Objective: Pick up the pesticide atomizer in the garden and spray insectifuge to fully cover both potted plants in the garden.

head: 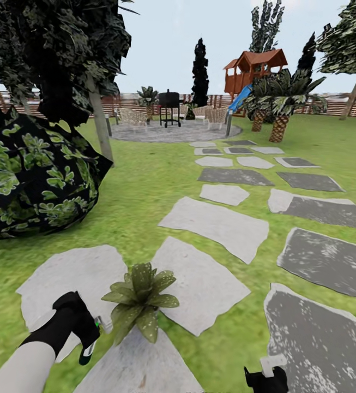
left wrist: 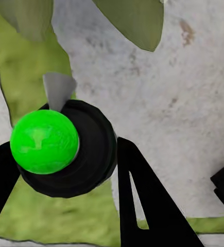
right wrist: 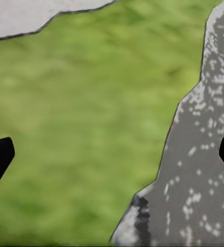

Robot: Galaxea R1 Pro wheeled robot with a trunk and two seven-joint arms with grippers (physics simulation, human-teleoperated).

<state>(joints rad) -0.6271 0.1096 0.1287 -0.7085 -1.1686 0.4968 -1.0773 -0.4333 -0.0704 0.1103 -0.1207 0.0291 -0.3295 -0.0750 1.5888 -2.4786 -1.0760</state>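
Note:
A potted plant [head: 140, 302], a low rosette of speckled green leaves, stands between pale stepping stones in the garden, close in front of me; its pot is hidden under the leaves. My left gripper [head: 90, 339] is just left of it, shut on the pesticide atomizer [head: 94, 326]. In the left wrist view the atomizer [left wrist: 83, 154] is a black round body with a bright green ball and a grey nozzle, held between the black fingers [left wrist: 142, 206], with the plant's leaves [left wrist: 135, 20] ahead. My right gripper [head: 266, 377] hangs open at the lower right, over grass and a dark stone [right wrist: 199, 170].
A big dark leafy bush [head: 30, 174] and a tree trunk [head: 100, 123] stand to the left. Stepping stones [head: 216, 221] lead to a round paved patio [head: 167, 132] with a black grill [head: 169, 106]. Palms [head: 278, 112], a playhouse [head: 254, 68] and a fence [head: 352, 106] lie beyond.

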